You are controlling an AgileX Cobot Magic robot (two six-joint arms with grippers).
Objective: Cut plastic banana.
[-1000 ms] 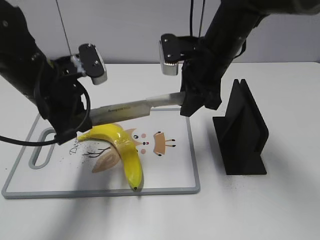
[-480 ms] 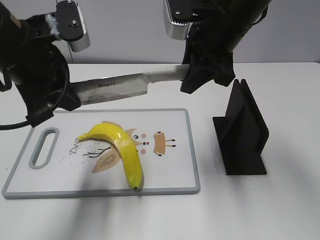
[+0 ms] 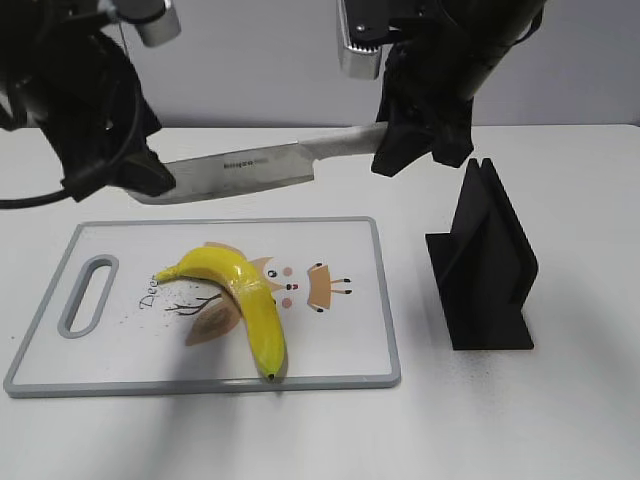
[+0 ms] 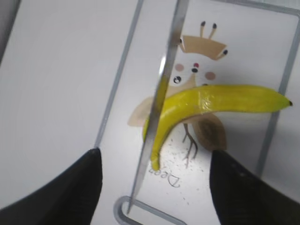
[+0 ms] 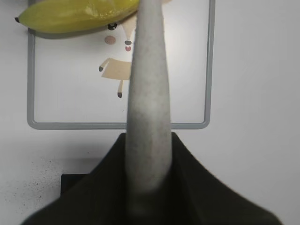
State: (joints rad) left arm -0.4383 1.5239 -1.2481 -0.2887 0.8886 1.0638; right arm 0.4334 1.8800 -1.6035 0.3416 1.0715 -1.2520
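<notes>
I've got the knife [image 3: 240, 170] up in the air, clear of the board, blade stretched roughly level across the exterior view with its grey handle [image 5: 147, 103] clamped in the right gripper [image 3: 405, 150] at about two o'clock of the cutting board [image 3: 340, 345]. On the right wrist camera that handle fills the middle, the dark jaws closed tight around its base. The left gripper [image 3: 125, 170] sits at the blade's tip, around ten o'clock of the board; on the left wrist view its fingers [image 4: 70, 187] stand spread wide apart at the bottom corners, the blade's thin edge running between them without touching either. The plastic banana [image 3: 240, 300] lies flat on the board, stem toward nine o'clock, dark tip down at six o'clock near the board's front rim, resting over the printed cartoon. It looks whole from here. The black knife stand [image 3: 485, 265] is at three o'clock, just beside the board on the white table [image 3: 560, 420].
</notes>
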